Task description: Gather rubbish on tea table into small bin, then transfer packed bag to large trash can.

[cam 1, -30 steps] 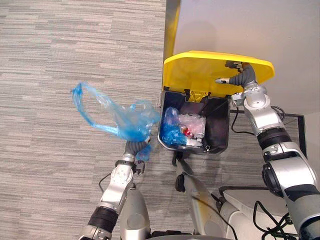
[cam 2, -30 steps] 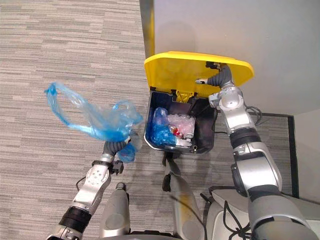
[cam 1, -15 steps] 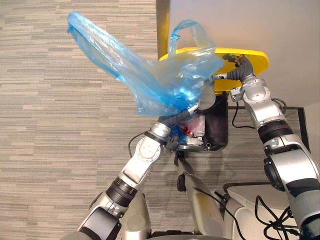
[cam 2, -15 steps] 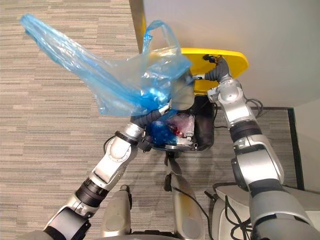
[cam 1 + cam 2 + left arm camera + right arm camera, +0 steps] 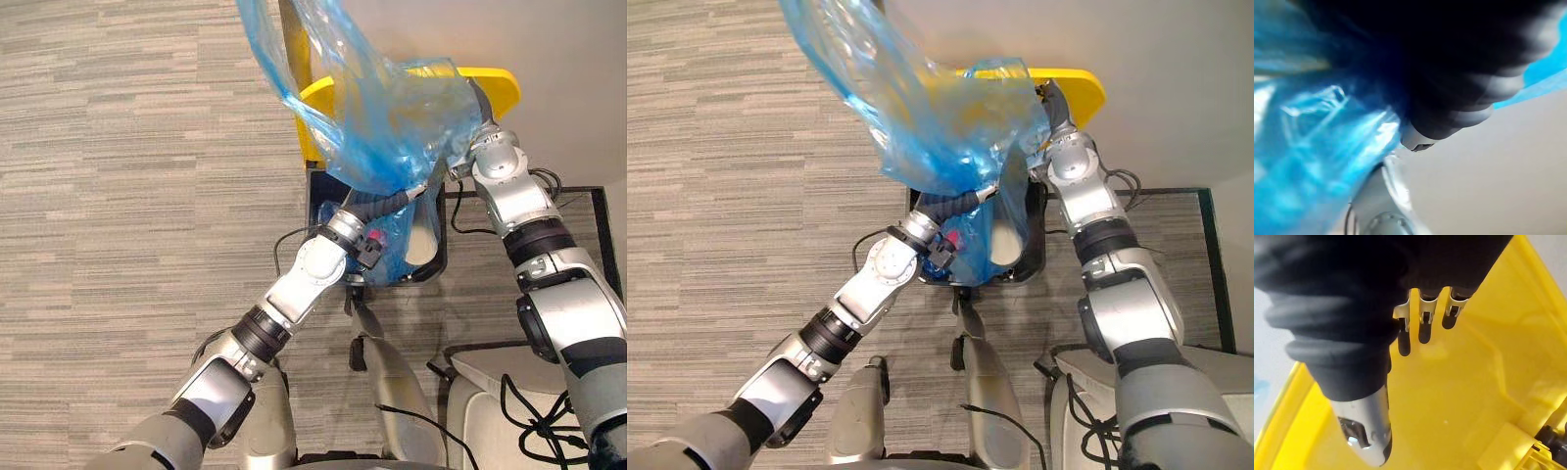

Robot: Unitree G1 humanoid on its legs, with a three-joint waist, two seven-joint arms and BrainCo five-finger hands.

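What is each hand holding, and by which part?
The bag rises from the left hand; the plastic hides the exact hold. The right hand grips nothing: its straight fingers press the open lid's inner face.

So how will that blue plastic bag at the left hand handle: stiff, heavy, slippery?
Probably very floppy: the blue plastic bag billows and creases above the left hand, with no fixed shape. Likely light for its size, since the thin see-through film flares upward instead of sagging. It might snag on the bin's yellow lid.
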